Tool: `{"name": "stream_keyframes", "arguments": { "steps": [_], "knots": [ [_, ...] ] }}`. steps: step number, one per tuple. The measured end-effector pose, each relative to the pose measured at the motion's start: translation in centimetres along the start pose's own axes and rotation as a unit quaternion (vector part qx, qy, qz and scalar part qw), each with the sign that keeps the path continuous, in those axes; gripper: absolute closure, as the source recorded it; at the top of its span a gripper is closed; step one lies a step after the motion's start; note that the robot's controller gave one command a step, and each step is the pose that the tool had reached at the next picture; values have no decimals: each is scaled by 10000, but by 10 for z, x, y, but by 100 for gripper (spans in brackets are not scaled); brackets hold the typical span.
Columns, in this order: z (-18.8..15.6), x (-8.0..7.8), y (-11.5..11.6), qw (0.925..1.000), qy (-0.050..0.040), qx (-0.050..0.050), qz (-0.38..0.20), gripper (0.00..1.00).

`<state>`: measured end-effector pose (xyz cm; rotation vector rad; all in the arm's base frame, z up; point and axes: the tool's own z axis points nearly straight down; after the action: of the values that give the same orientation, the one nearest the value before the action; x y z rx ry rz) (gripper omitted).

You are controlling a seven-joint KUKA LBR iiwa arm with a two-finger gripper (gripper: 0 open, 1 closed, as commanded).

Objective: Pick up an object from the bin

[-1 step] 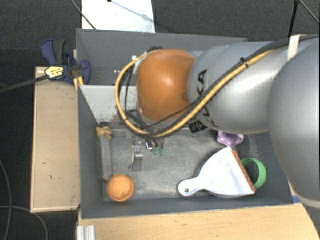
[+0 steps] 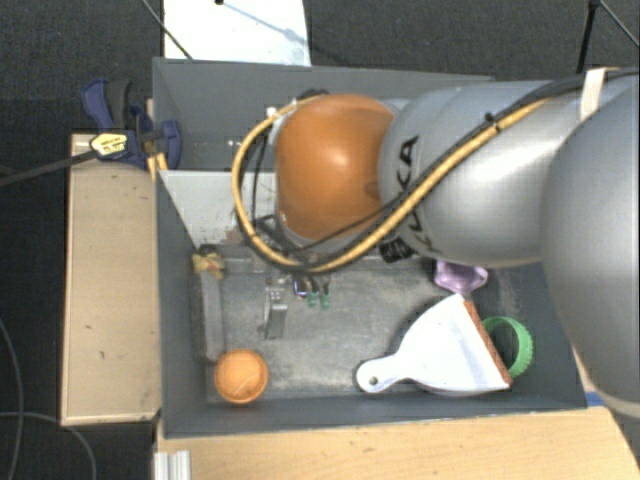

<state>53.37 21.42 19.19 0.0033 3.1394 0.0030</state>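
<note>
My gripper (image 2: pixel 274 314) reaches down from under the orange dome to the bin floor, left of the middle. An orange ball (image 2: pixel 240 377) lies in the front left corner, a short way below and left of the gripper and apart from it. A small brass-coloured piece (image 2: pixel 208 261) sits by the left wall, up and left of the gripper. To the right, a white dustpan (image 2: pixel 440 358) lies flat with its handle pointing left toward the gripper.
A green ring (image 2: pixel 514 343) lies at the front right, partly behind the dustpan. A lilac thing (image 2: pixel 459 277) peeks out under the arm above it. The arm and its dome hide the back and right of the bin.
</note>
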Motion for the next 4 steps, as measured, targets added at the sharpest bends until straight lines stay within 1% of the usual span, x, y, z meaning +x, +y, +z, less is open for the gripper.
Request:
{"name": "stream_keyframes", "arguments": {
  "steps": [1, 2, 3, 4],
  "knots": [
    [24, 11, 2, 9994, -41, -6, -346, 0],
    [92, 50, -7, 9974, -7, 1, -717, 0],
    [114, 51, 15, 9925, 7, 11, -1225, 0],
    [123, 49, 38, 9975, 51, 24, -700, 100]
  ]
}}
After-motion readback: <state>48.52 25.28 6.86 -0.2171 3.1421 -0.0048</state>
